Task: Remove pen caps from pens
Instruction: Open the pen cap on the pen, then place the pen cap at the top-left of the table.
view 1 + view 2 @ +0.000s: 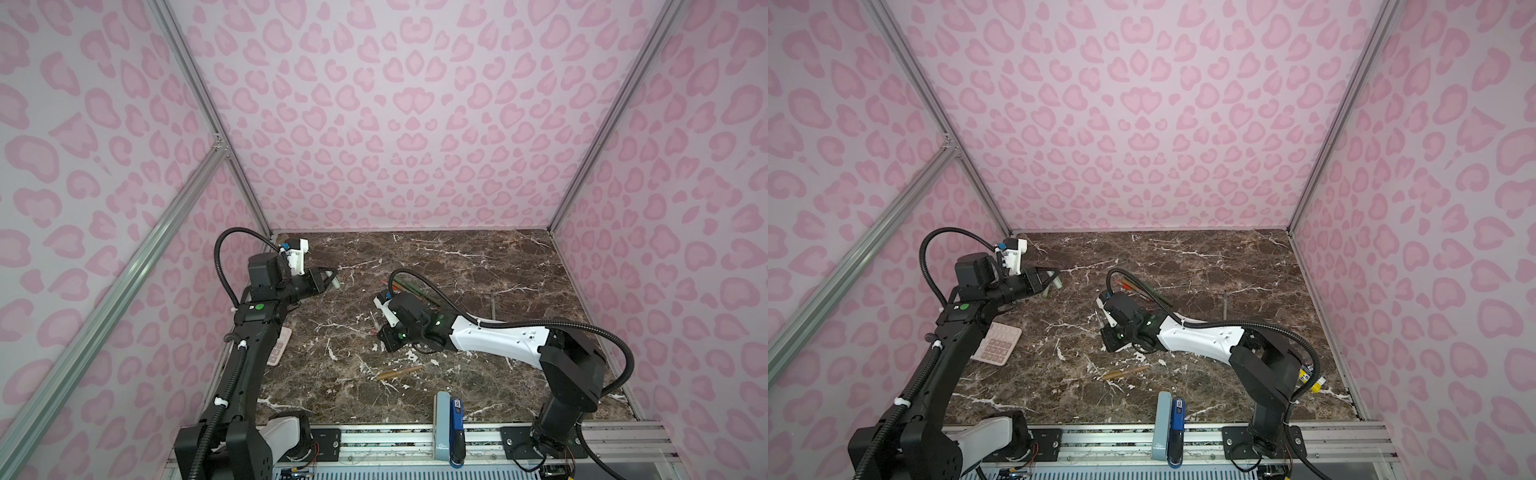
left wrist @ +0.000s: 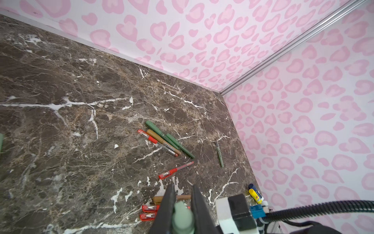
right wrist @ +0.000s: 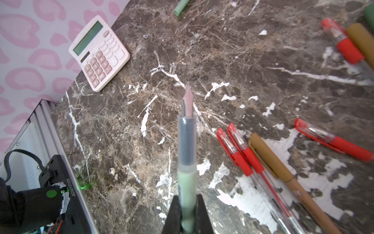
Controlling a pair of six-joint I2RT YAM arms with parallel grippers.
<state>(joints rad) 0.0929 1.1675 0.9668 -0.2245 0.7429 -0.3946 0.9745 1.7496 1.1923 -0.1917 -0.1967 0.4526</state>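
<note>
Inside a booth of pink spotted walls [image 1: 374,124], a dark brown marble desk [image 1: 478,257] forms the floor, and everything on it lies loose on the stone. Two black-and-white robot arms reach in from the near edge.

The left arm [image 1: 249,353] holds the left gripper [image 2: 183,187] above the back left part of the desk. Its jaws are pinched almost together on a pale green pen cap [image 2: 182,217], held between the fingers.

The right arm [image 1: 498,340] stretches to the middle of the desk, where the right gripper [image 3: 187,202] is clamped tight on the barrel of a pale green pen [image 3: 187,162]. That pen is uncapped, and its grey grip and bare nib point toward the left side of the desk. A pink calculator [image 3: 99,53] lies flat there by the wall.

At the near edge a blue stapler [image 1: 456,419] sits beside a pale blue block [image 1: 440,419].

Just beyond the right arm's wrist lies a cluster of four pens [image 2: 168,141], touching side by side: two dark green, one tan and one clear with red parts. Near it a single red-capped pen [image 2: 176,170] lies alone. Beside the right gripper two more red-capped pens [image 3: 250,155] lie touching, with a tan capped pen [image 3: 283,172] alongside. A grey-green pen [image 2: 219,154] lies well apart toward the right wall, and another tan pen [image 1: 399,372] lies nearer the front.

A small yellow-and-blue tube [image 2: 256,194] rests by the right wall. A short pale green tube [image 3: 181,8] lies on the desk near the left gripper, partly cut off by the picture's edge.
</note>
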